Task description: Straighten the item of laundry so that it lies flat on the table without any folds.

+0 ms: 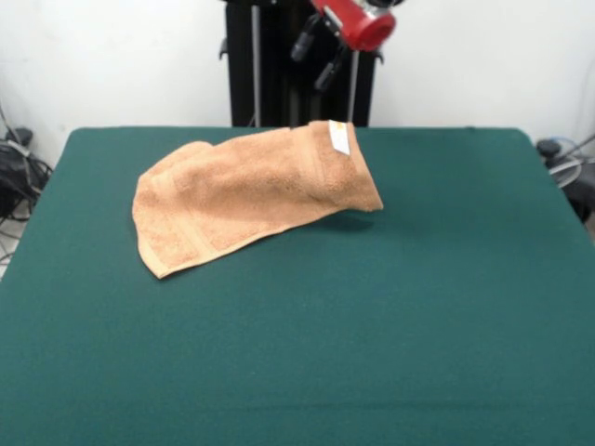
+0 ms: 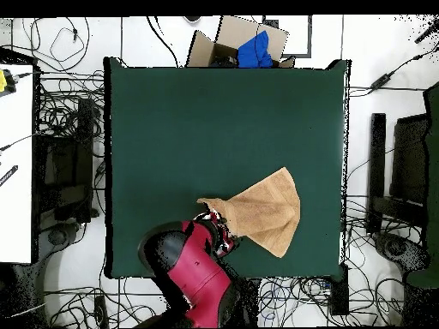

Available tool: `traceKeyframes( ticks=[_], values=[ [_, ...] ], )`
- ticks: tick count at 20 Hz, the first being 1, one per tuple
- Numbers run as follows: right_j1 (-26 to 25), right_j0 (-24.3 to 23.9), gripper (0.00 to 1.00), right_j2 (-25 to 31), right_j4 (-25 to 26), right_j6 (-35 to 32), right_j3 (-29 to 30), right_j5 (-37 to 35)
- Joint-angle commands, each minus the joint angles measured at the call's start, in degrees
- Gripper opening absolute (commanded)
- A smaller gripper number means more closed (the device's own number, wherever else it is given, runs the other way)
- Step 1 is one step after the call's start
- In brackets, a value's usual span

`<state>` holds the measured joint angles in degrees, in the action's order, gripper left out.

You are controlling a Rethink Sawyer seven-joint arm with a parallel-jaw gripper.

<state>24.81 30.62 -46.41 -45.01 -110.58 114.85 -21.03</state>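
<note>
Bare green counter [image 1: 297,372] fills the near half of the front view; nothing on it but the towel.

Peach terry towel [image 1: 251,195] sits toward the counter's far edge in the front view, slightly left of centre. Its white tag [image 1: 339,137] end is raised off the felt, with a shadow under that corner; the opposite end fans out and rests on the counter. Looks doubled over along its length, so not flat yet.

Overhead: towel [image 2: 261,210] narrows to a point at the robot-side edge of the counter and widens away from it. That taper suggests it's still folded at that end, not held up.

Hand [image 2: 219,230] is well above that narrow end. It's spread, not pinching the cloth; the fingers are clear above the towel in the front view.

Judgement: lifting a corner would likely let the fold fall open. Task is early to midway; folds remain.

Risk: if the corner is left as it is, the fold stays.
</note>
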Motion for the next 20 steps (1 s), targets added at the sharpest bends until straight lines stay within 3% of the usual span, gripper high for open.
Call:
traceKeyframes(
  ticks=[1,11,15,20],
  values=[
    [3.56,-1.70,1.00,13.74,-3.74,-17.47,-1.42,-5.15],
    [7.88,0.45,1.00,7.61,1.17,-20.68,-7.41,-21.26],
    [7.83,-0.22,1.00,7.82,0.47,-18.85,-7.09,-19.72],
    [7.14,-1.50,1.00,11.22,-2.46,-16.61,-4.36,-11.66]
  ],
)
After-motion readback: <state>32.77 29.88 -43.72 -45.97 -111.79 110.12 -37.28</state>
